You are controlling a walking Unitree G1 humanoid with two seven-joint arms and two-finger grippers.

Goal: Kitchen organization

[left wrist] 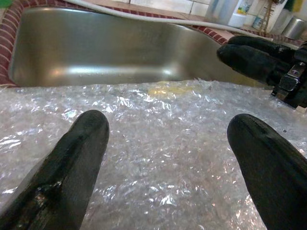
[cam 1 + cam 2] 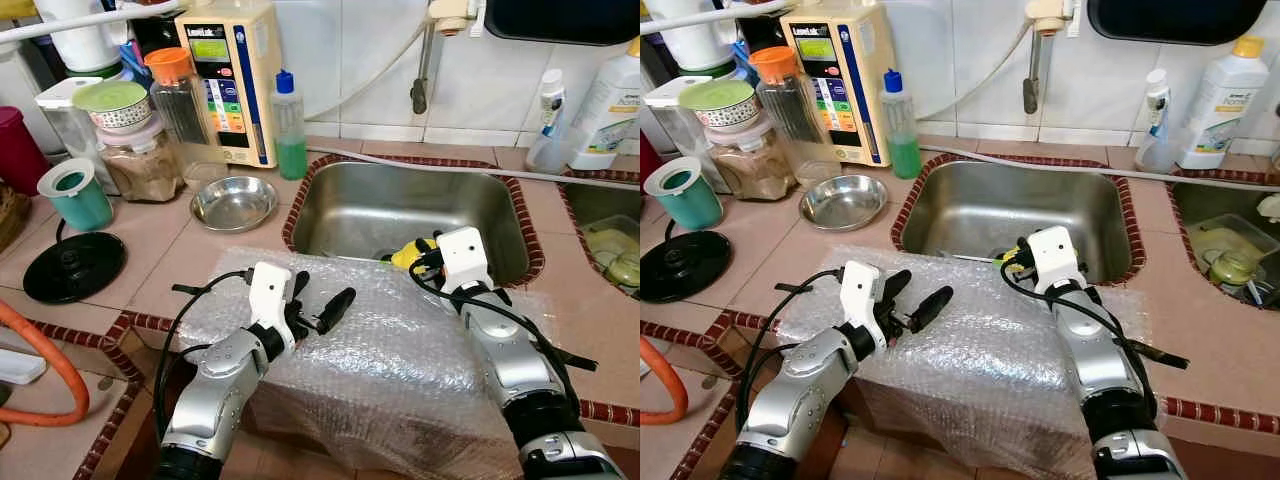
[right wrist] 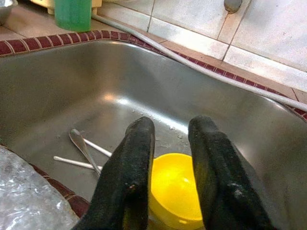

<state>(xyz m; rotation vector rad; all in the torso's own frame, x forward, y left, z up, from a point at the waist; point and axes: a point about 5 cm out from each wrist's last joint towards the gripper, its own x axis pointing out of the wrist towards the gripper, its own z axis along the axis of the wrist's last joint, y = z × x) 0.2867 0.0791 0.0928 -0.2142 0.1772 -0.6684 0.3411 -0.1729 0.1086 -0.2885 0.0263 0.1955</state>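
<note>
— What is counted near the fingers?

— One yellow cup (image 3: 175,191) sits beyond the two open fingers of the right gripper (image 3: 170,158), in the steel sink (image 3: 86,91). One spoon (image 3: 81,143) and two white sticks (image 3: 76,163) are seen lying beyond those fingers.

— And the left arm?

— It is bent across one sheet of bubble wrap (image 2: 400,370); the left gripper (image 1: 168,158) is held open just above the wrap, fingers spread wide, nothing between them.

— What room is left?

— The sink's near rim lies just ahead of the left fingertips. Bare steel is seen on both sides of the cup, with the far wall well beyond it.
</note>
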